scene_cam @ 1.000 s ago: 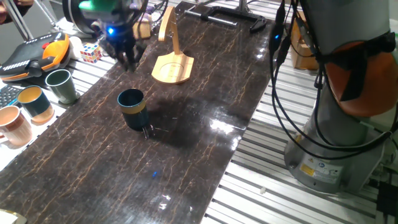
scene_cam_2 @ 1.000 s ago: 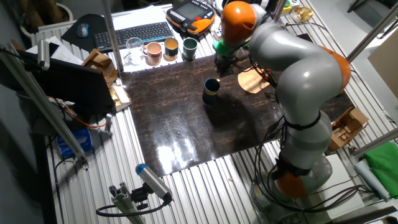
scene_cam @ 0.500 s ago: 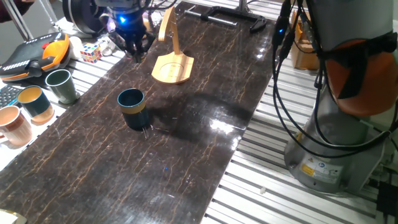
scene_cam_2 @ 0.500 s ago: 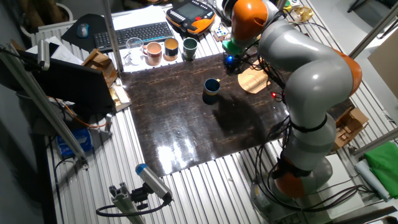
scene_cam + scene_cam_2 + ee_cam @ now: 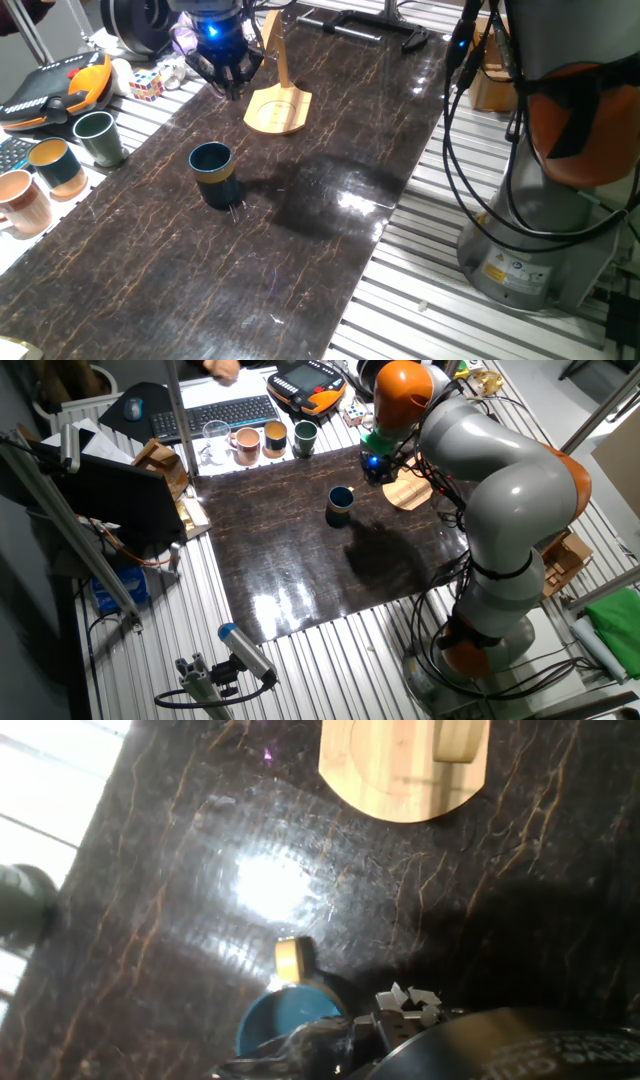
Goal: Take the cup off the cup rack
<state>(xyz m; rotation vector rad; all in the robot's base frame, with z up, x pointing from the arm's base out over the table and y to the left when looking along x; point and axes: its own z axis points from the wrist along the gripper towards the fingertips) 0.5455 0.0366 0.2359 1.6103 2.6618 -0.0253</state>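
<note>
The cup (image 5: 212,173) is dark teal-blue with a tan band and stands upright on the dark marbled table, apart from the rack. It also shows in the other fixed view (image 5: 341,503) and at the bottom of the hand view (image 5: 285,1020). The wooden cup rack (image 5: 278,108) stands behind it and holds no cup; it shows in the other fixed view (image 5: 408,491) and the hand view (image 5: 405,765). My gripper (image 5: 229,86) hangs above the table just left of the rack, beyond the cup. Its fingers come together to a point and hold nothing.
A dark green mug (image 5: 98,137), a teal mug with a tan inside (image 5: 56,165) and a pink mug (image 5: 22,201) stand off the table's left edge. A colour cube (image 5: 146,85) and an orange pendant (image 5: 55,88) lie behind them. A black bar (image 5: 362,27) lies at the far end.
My gripper has moved right and farther back, from beside the cube to next to the rack. The cup and rack have not moved.
</note>
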